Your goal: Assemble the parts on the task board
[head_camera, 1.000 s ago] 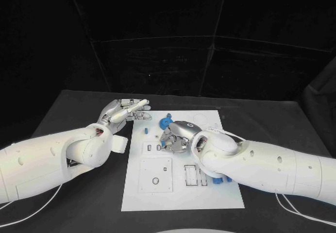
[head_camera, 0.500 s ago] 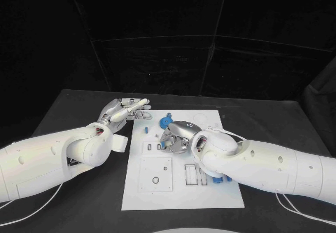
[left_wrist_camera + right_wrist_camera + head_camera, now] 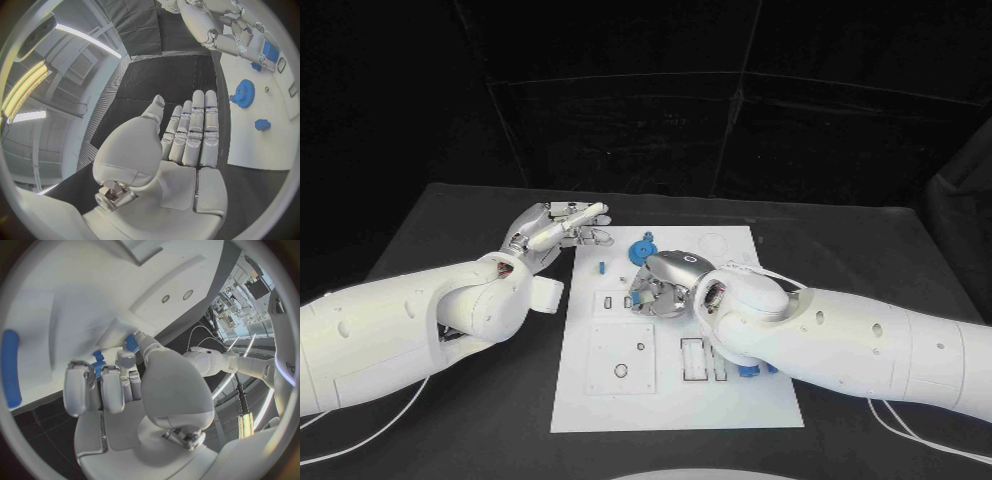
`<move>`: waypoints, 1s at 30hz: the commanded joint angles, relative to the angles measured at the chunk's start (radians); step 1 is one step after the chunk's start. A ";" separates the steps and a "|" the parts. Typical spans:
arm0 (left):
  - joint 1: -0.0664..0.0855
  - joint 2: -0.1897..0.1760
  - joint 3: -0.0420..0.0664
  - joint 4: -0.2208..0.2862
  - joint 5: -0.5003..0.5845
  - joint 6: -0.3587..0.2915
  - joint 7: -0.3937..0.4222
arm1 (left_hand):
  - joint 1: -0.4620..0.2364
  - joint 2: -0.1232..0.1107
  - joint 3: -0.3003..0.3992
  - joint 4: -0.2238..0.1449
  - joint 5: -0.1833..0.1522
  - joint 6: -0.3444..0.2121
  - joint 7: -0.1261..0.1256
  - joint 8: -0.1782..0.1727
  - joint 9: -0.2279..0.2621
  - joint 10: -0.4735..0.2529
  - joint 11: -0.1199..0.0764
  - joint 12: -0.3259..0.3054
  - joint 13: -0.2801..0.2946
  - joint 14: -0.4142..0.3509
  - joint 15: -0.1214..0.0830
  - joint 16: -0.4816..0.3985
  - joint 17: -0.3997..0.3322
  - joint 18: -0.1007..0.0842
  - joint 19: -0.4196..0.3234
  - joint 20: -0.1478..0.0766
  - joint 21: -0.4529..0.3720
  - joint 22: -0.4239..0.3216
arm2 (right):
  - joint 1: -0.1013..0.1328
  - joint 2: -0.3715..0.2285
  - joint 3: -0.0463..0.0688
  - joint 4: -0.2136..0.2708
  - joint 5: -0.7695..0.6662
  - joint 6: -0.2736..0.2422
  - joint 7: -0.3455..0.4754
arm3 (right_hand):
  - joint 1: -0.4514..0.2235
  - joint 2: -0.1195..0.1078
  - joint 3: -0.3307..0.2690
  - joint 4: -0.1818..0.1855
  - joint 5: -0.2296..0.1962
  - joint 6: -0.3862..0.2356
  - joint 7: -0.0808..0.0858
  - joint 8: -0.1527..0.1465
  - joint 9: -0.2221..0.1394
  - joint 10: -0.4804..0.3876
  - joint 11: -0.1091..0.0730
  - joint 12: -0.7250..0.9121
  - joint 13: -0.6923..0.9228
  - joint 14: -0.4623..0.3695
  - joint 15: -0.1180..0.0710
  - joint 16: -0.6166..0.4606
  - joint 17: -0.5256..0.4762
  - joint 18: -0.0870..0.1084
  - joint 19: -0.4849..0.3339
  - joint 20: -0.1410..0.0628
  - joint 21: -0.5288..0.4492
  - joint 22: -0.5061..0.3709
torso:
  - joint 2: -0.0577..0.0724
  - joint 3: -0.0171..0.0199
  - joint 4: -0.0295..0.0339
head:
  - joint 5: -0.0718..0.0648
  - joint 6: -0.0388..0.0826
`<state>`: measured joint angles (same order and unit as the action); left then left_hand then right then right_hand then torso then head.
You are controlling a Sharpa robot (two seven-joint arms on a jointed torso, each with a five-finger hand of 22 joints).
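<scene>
- The task board (image 3: 678, 400) lies in the middle of the black table (image 3: 877, 240).
- The right hand (image 3: 664, 283) sits low over the board's upper middle, fingers (image 3: 112, 387) curled down around a small blue part (image 3: 98, 369); whether they grip it, I cannot tell.
- A blue gear (image 3: 643, 248) lies just beyond that hand.
- The left hand (image 3: 557, 228) hovers beside the board's far left corner, fingers (image 3: 194, 130) straight, together, holding nothing.
- Since a second ago, neither hand has visibly moved.

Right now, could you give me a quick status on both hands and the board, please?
Left hand open, flat, beside task board. Right hand low over the board's middle, grasp unclear. Blue gear loose on the board. Nothing obstructing.
</scene>
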<state>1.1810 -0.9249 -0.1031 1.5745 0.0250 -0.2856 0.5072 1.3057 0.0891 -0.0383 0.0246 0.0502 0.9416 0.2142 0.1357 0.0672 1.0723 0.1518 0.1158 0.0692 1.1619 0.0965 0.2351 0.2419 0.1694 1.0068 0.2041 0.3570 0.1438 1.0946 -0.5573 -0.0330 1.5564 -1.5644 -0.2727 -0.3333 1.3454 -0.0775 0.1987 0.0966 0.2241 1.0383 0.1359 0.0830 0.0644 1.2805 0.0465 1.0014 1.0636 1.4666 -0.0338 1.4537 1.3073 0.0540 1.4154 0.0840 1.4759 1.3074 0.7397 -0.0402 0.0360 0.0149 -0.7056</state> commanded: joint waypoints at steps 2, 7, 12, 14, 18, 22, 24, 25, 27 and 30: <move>0.002 0.000 0.001 0.001 0.001 0.013 -0.003 | 0.005 0.006 0.002 -0.005 -0.001 0.005 -0.001 -0.006 -0.001 0.005 0.002 -0.005 -0.001 0.005 0.000 -0.007 0.001 0.013 0.007 -0.001 -0.004 -0.001 | -0.004 -0.001 -0.005 -0.001 -0.011 0.017 -0.026 | -0.008 -0.006 0.000 0.004 0.007 -0.014 0.002 -0.009 0.001 -0.014 0.002 -0.015 -0.010 0.059 0.011 -0.007 0.055 -0.003 -0.007 0.004 -0.007 0.040 | 0.000 0.0004 -0.0003 | -0.002 0.000; 0.002 0.000 0.001 0.000 0.001 0.014 -0.004 | 0.005 0.006 0.002 -0.005 -0.001 0.005 -0.001 -0.006 -0.001 0.005 0.002 -0.005 -0.001 0.005 0.000 -0.007 0.001 0.013 0.007 -0.001 -0.004 -0.001 | -0.004 -0.002 -0.005 0.003 -0.012 -0.026 -0.030 | -0.064 -0.041 -0.039 0.034 -0.083 -0.042 0.006 -0.018 0.000 -0.028 0.009 -0.041 -0.038 0.058 0.017 -0.010 0.053 -0.002 -0.009 0.010 -0.009 0.038 | 0.000 0.0003 0.0000 | -0.003 0.001; 0.002 0.001 0.001 0.000 0.001 0.015 -0.006 | 0.005 0.006 0.002 -0.007 -0.001 0.005 -0.001 -0.006 -0.001 0.006 0.002 -0.006 -0.001 0.005 0.000 -0.008 0.002 0.013 0.007 -0.001 -0.005 -0.001 | -0.005 -0.003 -0.005 0.010 -0.018 -0.079 -0.039 | -0.120 -0.064 -0.183 0.107 -0.100 -0.093 0.019 -0.016 0.001 -0.037 0.022 -0.039 -0.045 0.056 0.027 -0.015 0.049 -0.002 -0.011 0.021 -0.012 0.034 | 0.000 0.0008 -0.0002 | -0.004 0.002; 0.002 0.001 0.001 -0.001 0.001 0.016 -0.009 | 0.005 0.006 0.002 -0.007 -0.001 0.005 -0.001 -0.007 -0.001 0.006 0.002 -0.006 -0.001 0.005 0.000 -0.008 0.002 0.013 0.007 -0.001 -0.005 -0.001 | -0.006 -0.006 -0.005 0.014 -0.019 -0.113 -0.039 | -0.094 -0.057 -0.254 0.147 -0.109 -0.103 0.022 -0.013 0.002 -0.044 0.026 -0.036 -0.048 0.056 0.030 -0.017 0.046 -0.001 -0.013 0.025 -0.014 0.031 | 0.000 0.0008 -0.0002 | -0.005 0.002; 0.002 0.000 0.001 -0.001 -0.029 0.014 -0.027 | 0.004 0.008 0.002 -0.014 -0.001 0.011 -0.008 -0.010 -0.001 0.015 -0.005 -0.011 -0.001 0.040 -0.010 0.002 0.015 0.015 0.030 -0.008 0.006 0.002 | -0.008 -0.031 -0.004 0.043 -0.006 -0.198 0.018 | -0.056 -0.061 -0.317 0.196 -0.100 -0.115 0.026 -0.011 0.002 -0.049 0.029 -0.032 -0.053 0.055 0.034 -0.021 0.043 0.001 -0.016 0.027 -0.017 0.026 | 0.000 0.0017 -0.0002 | -0.004 0.003; 0.002 -0.011 0.001 0.008 -0.124 0.024 -0.104 | -0.011 0.007 -0.006 -0.016 0.003 0.045 -0.028 -0.004 0.003 0.091 -0.040 0.009 0.011 0.192 -0.052 0.083 0.078 0.015 0.141 -0.051 0.079 0.035 | -0.006 -0.098 -0.003 0.099 0.061 -0.216 0.180 | -0.027 -0.031 -0.319 0.193 -0.094 -0.140 0.032 -0.016 0.001 -0.051 0.033 -0.024 -0.050 0.048 0.037 -0.039 0.018 0.007 -0.037 0.030 -0.032 -0.002 | -0.003 0.0015 -0.0003 | -0.001 0.003; 0.004 -0.021 0.001 0.018 -0.209 0.044 -0.183 | -0.028 0.004 -0.015 -0.010 -0.003 0.078 -0.051 0.007 0.008 0.152 -0.059 0.031 0.024 0.278 -0.082 0.144 0.122 0.015 0.203 -0.076 0.127 0.059 | 0.002 -0.145 0.000 0.132 0.122 -0.209 0.255 | -0.003 -0.006 -0.311 0.184 -0.085 -0.134 0.030 -0.010 0.003 -0.051 0.032 -0.018 -0.047 0.044 0.037 -0.052 0.002 0.012 -0.052 0.031 -0.043 -0.023 | -0.005 0.0012 0.0001 | 0.000 0.004; 0.006 -0.025 0.001 0.022 -0.248 0.054 -0.223 | -0.036 0.005 -0.018 -0.005 0.002 0.091 -0.058 0.011 0.009 0.177 -0.070 0.042 0.030 0.304 -0.090 0.166 0.139 0.017 0.221 -0.085 0.143 0.068 | 0.008 -0.163 0.003 0.142 0.156 -0.199 0.280 | 0.013 0.003 -0.312 0.178 -0.075 -0.126 0.027 -0.004 0.004 -0.054 0.029 -0.020 -0.051 0.040 0.034 -0.063 -0.013 0.015 -0.064 0.030 -0.053 -0.039 | -0.004 0.0013 0.0002 | 0.000 0.007; 0.019 -0.030 0.001 0.029 -0.339 0.088 -0.337 | -0.049 0.012 -0.022 0.005 0.001 0.110 -0.072 0.015 0.012 0.216 -0.087 0.057 0.043 0.349 -0.108 0.258 0.224 0.015 0.260 -0.105 0.187 0.092 | 0.029 -0.206 0.010 0.160 0.252 -0.181 0.328 | 0.062 0.026 -0.300 0.154 -0.041 -0.112 0.021 0.005 0.006 -0.074 0.023 -0.049 -0.079 0.030 0.030 -0.090 -0.047 0.024 -0.091 0.026 -0.074 -0.078 | -0.011 0.0028 -0.0007 | 0.002 0.004; 0.039 -0.033 0.001 0.036 -0.462 0.141 -0.473 | -0.062 0.026 -0.024 0.017 -0.001 0.090 -0.065 0.000 0.008 0.193 -0.079 0.050 0.054 0.334 -0.105 0.371 0.345 0.007 0.263 -0.112 0.231 0.121 | 0.065 -0.255 0.015 0.167 0.380 -0.170 0.376 | 0.163 0.070 -0.247 0.103 0.019 -0.104 0.016 0.010 0.006 -0.108 0.014 -0.103 -0.126 0.010 0.021 -0.144 -0.116 0.037 -0.133 0.019 -0.108 -0.137 | -0.018 0.0061 -0.0025 | 0.005 0.001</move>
<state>1.2128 -0.9577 -0.1036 1.6039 -0.2127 -0.2388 0.2669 1.2490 0.1154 -0.0632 0.0391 0.0502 1.0392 0.1490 0.1385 0.0769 1.2736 0.0726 0.1695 0.1212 1.4655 -0.0071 0.5898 0.5699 0.1693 1.2698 0.0950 0.5814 0.2607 1.1477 -0.8000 -0.0205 1.7191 -1.3936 -0.4336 -0.1042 1.4892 -0.0159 -0.0577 0.2113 0.2307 0.9285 0.1508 0.0897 0.0699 1.1800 0.0638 0.9094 0.9475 1.4666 -0.0052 1.3213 1.2062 0.0780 1.2914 0.1036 1.3747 1.1826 0.7304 -0.0373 0.0353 0.0180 -0.7023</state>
